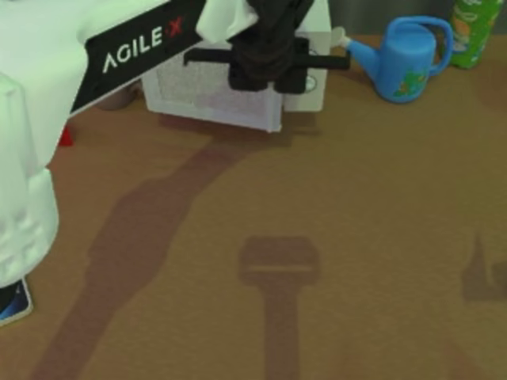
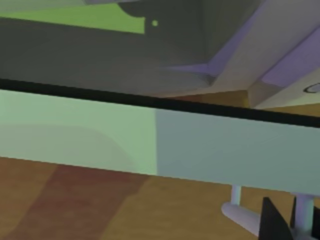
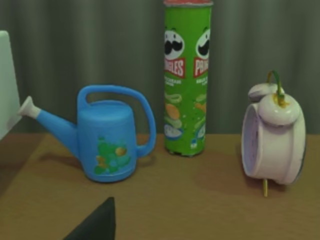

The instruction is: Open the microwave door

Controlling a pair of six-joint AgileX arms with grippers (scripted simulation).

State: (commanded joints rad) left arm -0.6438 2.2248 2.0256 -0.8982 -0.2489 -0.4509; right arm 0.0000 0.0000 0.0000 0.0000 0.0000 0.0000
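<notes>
Where the left arm reaches across the far left of the counter (image 1: 333, 237), its dark left gripper (image 1: 265, 59) sits over the front of the microwave (image 1: 238, 87), at the far edge of the scene; its fingers are apart; the wrist hides them from above, but the left wrist view shows a pale panel edge with a black strip along it and, at the lower right corner, the door's pale handle with a dark fingertip on each side of it; the microwave door (image 1: 218, 99) shows as a speckled mesh panel, its near right corner standing out a little toward the near side; contact between fingers and door cannot be confirmed. Just right of the microwave stands a blue watering can (image 1: 404, 59), its spout pointing at the microwave; a green crisps tube (image 1: 475, 28) stands farther right, and a pale alarm clock (image 3: 272, 140) beside it appears in the right wrist view. The right gripper (image 3: 97, 222) shows only one dark tip there.
</notes>
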